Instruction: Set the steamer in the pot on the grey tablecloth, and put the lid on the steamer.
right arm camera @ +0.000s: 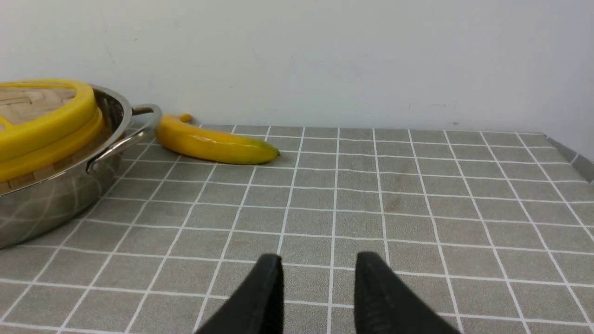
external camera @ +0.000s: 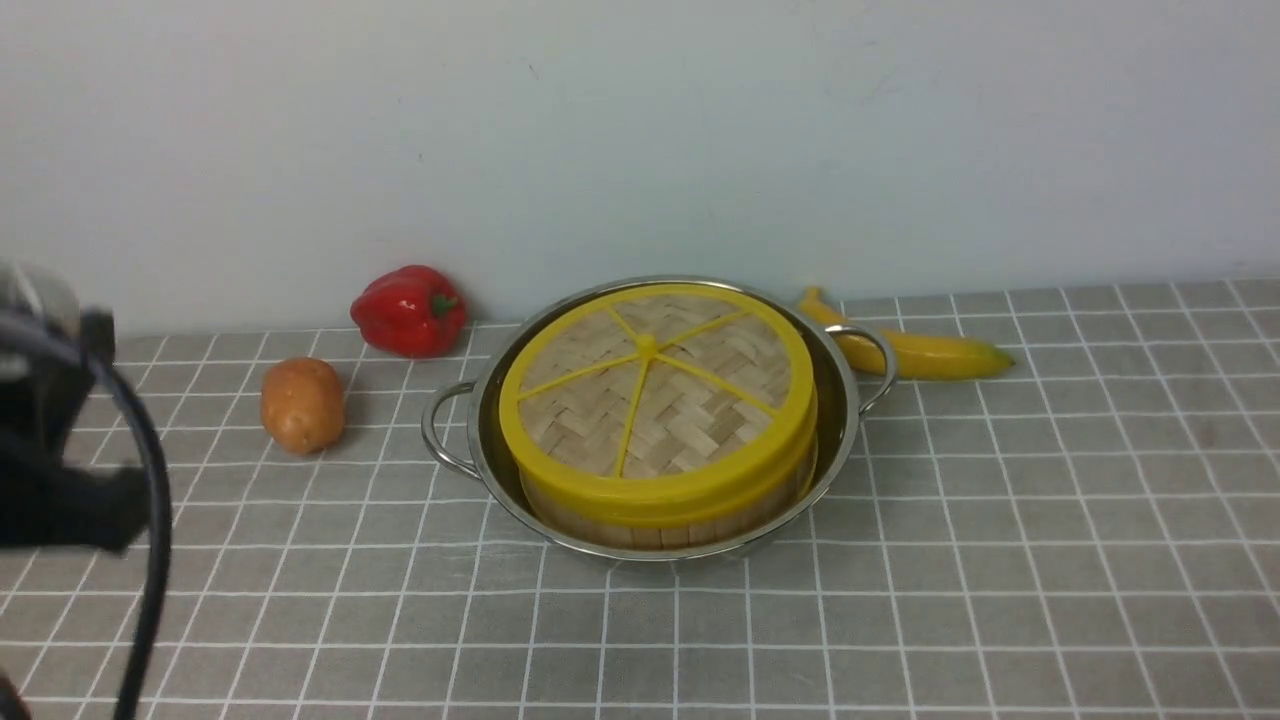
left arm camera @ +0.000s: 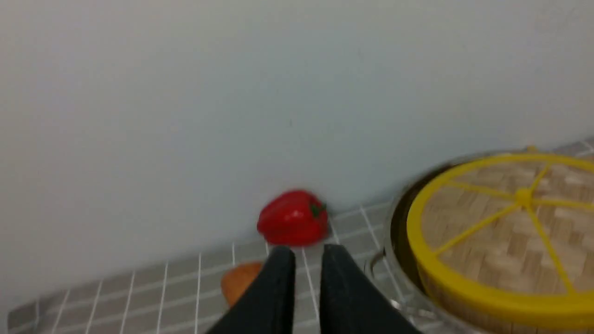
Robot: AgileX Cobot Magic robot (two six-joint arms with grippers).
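From left: our left gripper (left arm camera: 307, 253), jaws slightly parted, empty; potato (external camera: 302, 404); pepper (external camera: 409, 310); the lid (external camera: 650, 385) capping the steamer (external camera: 660, 522) inside the pot (external camera: 840, 400) on the grey tablecloth (external camera: 1000, 520); banana (external camera: 925, 350); our right gripper (right arm camera: 319, 263), parted, empty.

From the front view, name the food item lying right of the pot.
The banana: long and yellow, behind the pot's right handle. The pepper and potato lie to its left.
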